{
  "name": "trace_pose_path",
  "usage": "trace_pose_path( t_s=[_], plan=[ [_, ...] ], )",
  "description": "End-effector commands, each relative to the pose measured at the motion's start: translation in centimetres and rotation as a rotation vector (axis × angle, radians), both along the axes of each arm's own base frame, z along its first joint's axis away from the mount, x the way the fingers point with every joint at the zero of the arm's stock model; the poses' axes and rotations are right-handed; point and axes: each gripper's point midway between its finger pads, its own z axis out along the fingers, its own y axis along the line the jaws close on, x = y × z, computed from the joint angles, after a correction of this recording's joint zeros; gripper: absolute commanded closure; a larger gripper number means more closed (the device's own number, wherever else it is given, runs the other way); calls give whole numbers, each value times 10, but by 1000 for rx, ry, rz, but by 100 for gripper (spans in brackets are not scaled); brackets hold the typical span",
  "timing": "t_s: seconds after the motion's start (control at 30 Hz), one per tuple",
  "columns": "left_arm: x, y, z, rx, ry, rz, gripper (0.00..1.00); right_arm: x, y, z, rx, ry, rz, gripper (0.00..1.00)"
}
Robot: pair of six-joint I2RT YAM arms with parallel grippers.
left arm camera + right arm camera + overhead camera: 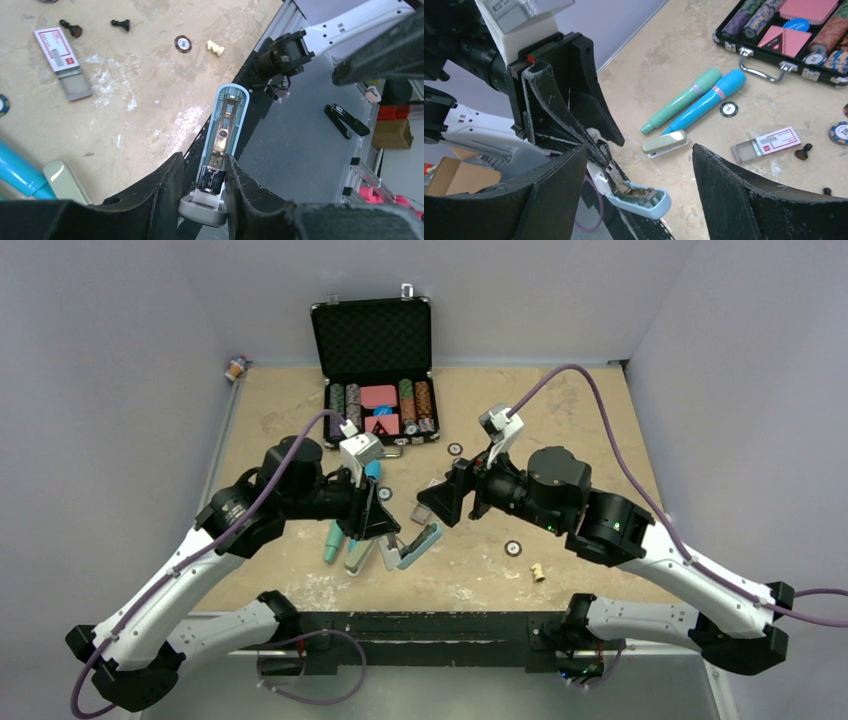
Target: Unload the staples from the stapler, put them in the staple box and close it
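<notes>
Currently our left gripper [201, 156] pinches the opened pale-blue plastic stapler [230, 115]; our right gripper [640, 150] spreads empty; staples apparently not yet out.

Open black case [372, 335] at the far edge, chips and pink cards racked inside; teal marker [681, 100] and blue marker [706, 101] side by side; beige stapler [665, 142] just beside their tips; red-and-white box [769, 143], grey tray slid out; black pawn [804, 151] near it; ivory piece [215, 47] beside a loose chip [183, 43].
</notes>
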Motion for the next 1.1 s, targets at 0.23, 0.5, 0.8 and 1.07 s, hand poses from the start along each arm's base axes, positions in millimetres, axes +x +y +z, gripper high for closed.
trace_pose_path(
  t_s=[0.23,0.5,0.8,1.07],
  plan=[
    [49,15,24,13,92,359,100,18,-10,-18,25,210,-76,15],
    [61,13,25,52,146,407,100,38,-10,-53,-45,326,-109,23],
    [66,17,16,78,181,452,100,53,-3,-52,-37,328,-141,25],
    [72,3,-16,117,334,480,100,62,9,-89,-90,452,-176,29]
  ],
)
